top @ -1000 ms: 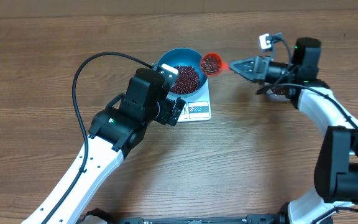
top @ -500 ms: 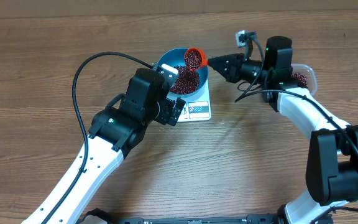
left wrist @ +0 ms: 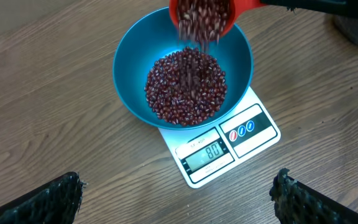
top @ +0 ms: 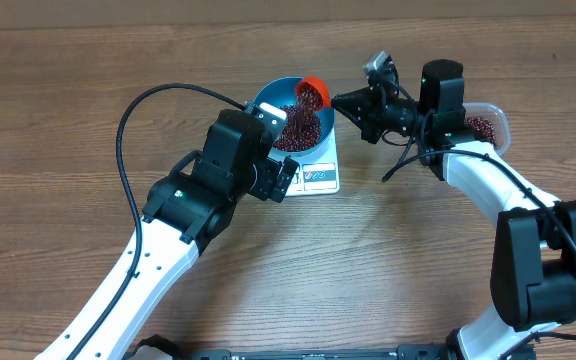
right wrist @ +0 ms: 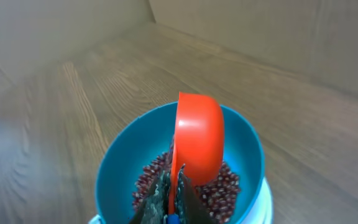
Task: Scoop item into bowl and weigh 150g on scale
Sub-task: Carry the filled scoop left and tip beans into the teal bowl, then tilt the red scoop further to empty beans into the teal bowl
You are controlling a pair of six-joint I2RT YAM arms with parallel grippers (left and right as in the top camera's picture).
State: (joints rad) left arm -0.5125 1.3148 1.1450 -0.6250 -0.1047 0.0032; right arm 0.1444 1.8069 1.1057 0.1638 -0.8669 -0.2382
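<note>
- Room around the scale (left wrist: pixel 247 134) was wide: bare worktop (top: pixel 58 90) spread to its left and front; the right arm filled the other side.
- By the scale's display edge the left hand (left wrist: pixel 176 199) hovered, spread wide, holding nothing.
- At the far rim of the bowl (left wrist: pixel 126 74) the right hand (top: pixel 340 100) was clamped on the handle of an orange scoop (left wrist: pixel 204 15), tipped steeply.
- The bowl sat on the scale, display edge showing; beans (left wrist: pixel 185 93) lay heaped inside, more spilling from the scoop.
- Beside the right arm a clear tub (top: pixel 504 122), well apart from the scale, held more beans.
</note>
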